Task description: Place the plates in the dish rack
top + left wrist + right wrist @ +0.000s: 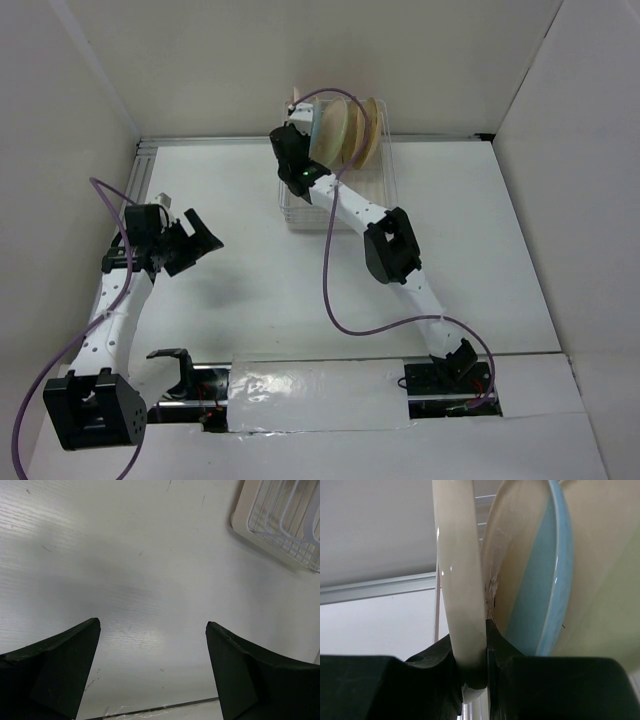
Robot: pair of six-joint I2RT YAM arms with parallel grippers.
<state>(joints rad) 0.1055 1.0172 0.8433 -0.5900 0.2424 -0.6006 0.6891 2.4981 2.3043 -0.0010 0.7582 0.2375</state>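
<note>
The white wire dish rack [378,188] stands at the back of the table. Several cream plates [358,130] stand upright in it, side by side. My right gripper [298,138] reaches over the rack's left end and is shut on the rim of the leftmost plate [328,128]. In the right wrist view my right gripper [472,665] clamps that cream rim [460,580], and a part-blue plate [545,595] stands close beside it. My left gripper [198,238] is open and empty over the table at the left. In its wrist view [152,623] only bare table lies between the fingers.
A corner of the rack [280,520] shows at the top right of the left wrist view. White walls close in the table at the back and both sides. A black bracket [172,360] and a taped strip [310,385] lie at the near edge.
</note>
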